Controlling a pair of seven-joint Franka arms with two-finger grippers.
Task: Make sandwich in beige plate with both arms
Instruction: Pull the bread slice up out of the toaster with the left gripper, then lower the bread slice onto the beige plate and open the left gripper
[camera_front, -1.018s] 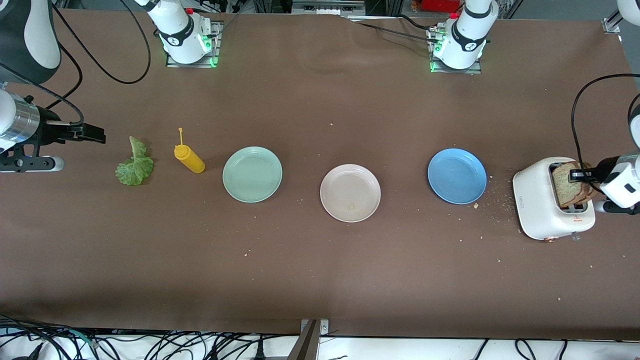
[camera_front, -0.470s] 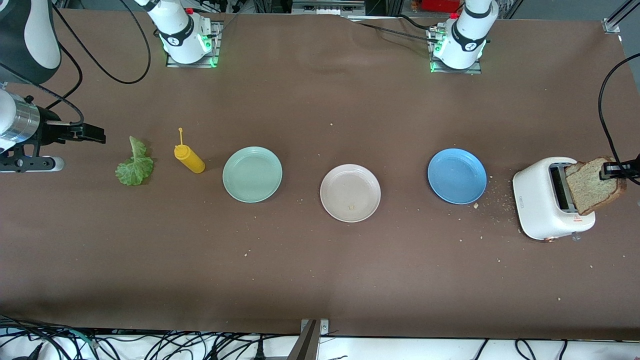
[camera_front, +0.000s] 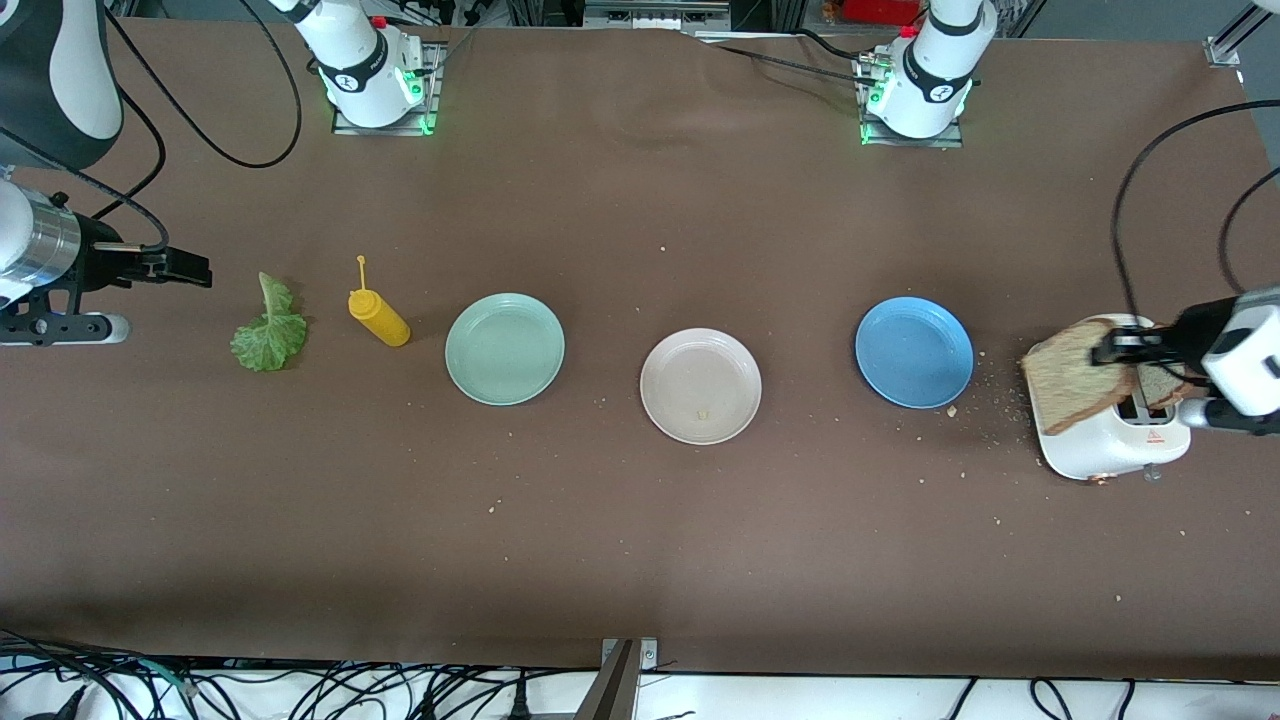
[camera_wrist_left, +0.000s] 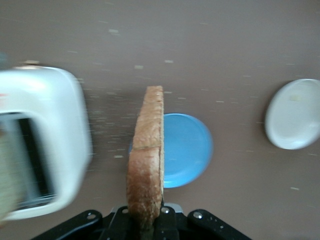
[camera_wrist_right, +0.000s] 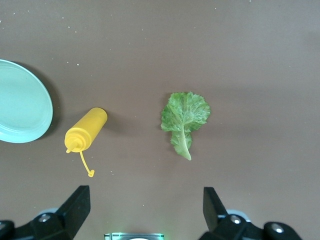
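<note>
My left gripper (camera_front: 1108, 350) is shut on a brown bread slice (camera_front: 1068, 386), which hangs tilted over the white toaster (camera_front: 1105, 452). In the left wrist view the slice (camera_wrist_left: 147, 155) stands edge-on between the closed jaws of the left gripper (camera_wrist_left: 146, 220). A second slice (camera_front: 1160, 385) sticks out of the toaster slot. The beige plate (camera_front: 700, 372) sits mid-table and holds only a crumb. The lettuce leaf (camera_front: 268, 335) lies flat near the right arm's end. My right gripper (camera_front: 190, 268) waits open over the table beside the leaf (camera_wrist_right: 185, 117), holding nothing.
A yellow squeeze bottle (camera_front: 378, 318) lies between the lettuce and the mint-green plate (camera_front: 504, 349). A blue plate (camera_front: 914, 352) sits between the beige plate and the toaster. Crumbs are scattered around the toaster and the blue plate.
The left gripper pulled the bread slice up out of the toaster, swung it outward, then brought it back over the toaster's blue-plate side. The right arm stayed still.
</note>
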